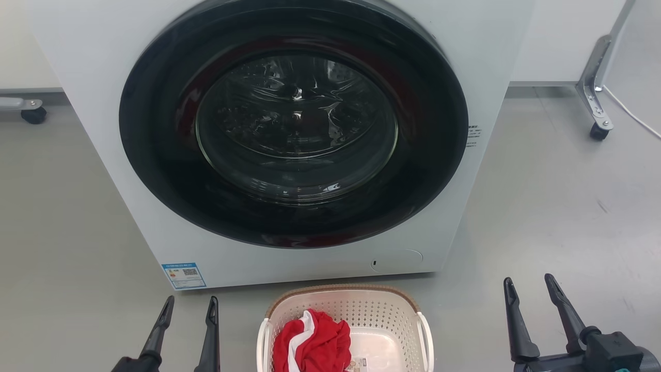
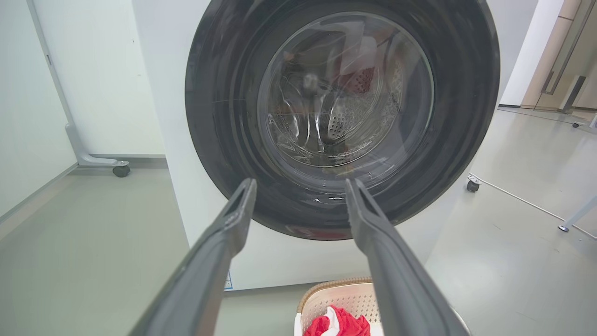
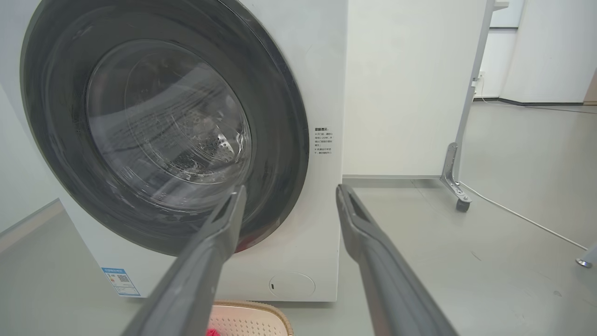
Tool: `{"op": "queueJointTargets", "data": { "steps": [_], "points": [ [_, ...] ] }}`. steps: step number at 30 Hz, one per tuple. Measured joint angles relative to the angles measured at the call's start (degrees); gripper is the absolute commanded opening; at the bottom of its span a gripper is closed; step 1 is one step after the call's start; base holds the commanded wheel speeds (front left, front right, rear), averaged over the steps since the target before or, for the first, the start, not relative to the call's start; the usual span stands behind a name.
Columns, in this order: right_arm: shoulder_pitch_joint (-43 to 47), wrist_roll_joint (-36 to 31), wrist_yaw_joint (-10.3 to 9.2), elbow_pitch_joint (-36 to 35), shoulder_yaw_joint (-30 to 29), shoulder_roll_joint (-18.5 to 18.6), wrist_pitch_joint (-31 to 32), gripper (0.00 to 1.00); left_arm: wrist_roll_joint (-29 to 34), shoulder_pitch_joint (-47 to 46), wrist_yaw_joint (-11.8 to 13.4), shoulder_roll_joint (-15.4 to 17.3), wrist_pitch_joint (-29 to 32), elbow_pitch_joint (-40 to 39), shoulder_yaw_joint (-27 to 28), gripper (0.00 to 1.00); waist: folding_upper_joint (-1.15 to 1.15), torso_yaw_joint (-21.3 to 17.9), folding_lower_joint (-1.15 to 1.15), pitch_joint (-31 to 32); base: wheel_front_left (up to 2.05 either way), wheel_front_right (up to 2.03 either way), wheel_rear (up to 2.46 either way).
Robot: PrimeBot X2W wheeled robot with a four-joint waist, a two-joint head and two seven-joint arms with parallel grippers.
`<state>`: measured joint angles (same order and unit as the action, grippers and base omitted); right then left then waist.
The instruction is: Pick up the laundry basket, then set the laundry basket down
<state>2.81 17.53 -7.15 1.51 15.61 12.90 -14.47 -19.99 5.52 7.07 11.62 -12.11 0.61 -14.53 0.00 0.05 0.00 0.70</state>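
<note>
Dark fingers of left gripper and right gripper are spread, holding nothing, in the lower corners of head view. Laundry basket sits bottom centre between them: cream perforated walls, brown woven rim, white side handles, red-and-white cloth inside. Far rim near the washing machine. Grey floor on both flanks.

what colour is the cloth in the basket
Red with a white stripe; the cloth in the laundry basket shows best in head view.

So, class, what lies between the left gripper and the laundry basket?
In the head view, the stretch from the left gripper to the laundry basket is bare grey floor; nothing sits there.
</note>
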Motion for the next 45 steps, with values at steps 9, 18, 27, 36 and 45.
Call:
{"op": "queueJointTargets", "data": {
  "steps": [9,18,27,36,45],
  "points": [
    [0.2,-0.5,0.0,-0.7,-0.6,-0.4,0.0,1.0,0.8,0.8,0.0,-0.8,1.5,-1.0,0.8,1.0,0.0,0.2,0.0,-0.2,0.0,0.0,0.0],
    [1.4,0.1,0.18,1.2,-0.6,-1.5,0.4,0.0,2.1,1.6,-0.1,-2.4,2.2,0.8,1.9,0.0,0.0,0.2,0.0,-0.3,0.0,0.0,0.0],
    [1.2,5.1,1.13,2.2,-2.6,-2.2,1.9,0.0,-2.7,1.4,-1.1,-2.9,3.5,2.0,3.5,0.0,0.0,0.2,0.0,-0.4,0.0,0.0,0.0],
    [0.3,12.7,2.46,3.4,-4.7,-2.9,4.1,0.0,-10.2,0.7,-2.6,-3.5,5.3,3.2,5.1,0.0,0.0,0.1,0.0,-0.4,0.0,0.0,0.0],
    [-0.2,19.5,3.66,4.6,-6.7,-3.8,6.1,0.0,-16.9,-0.5,-3.6,-4.1,7.0,4.5,6.8,0.0,0.0,0.1,0.0,-0.5,0.0,0.0,0.0]
  ]
}}
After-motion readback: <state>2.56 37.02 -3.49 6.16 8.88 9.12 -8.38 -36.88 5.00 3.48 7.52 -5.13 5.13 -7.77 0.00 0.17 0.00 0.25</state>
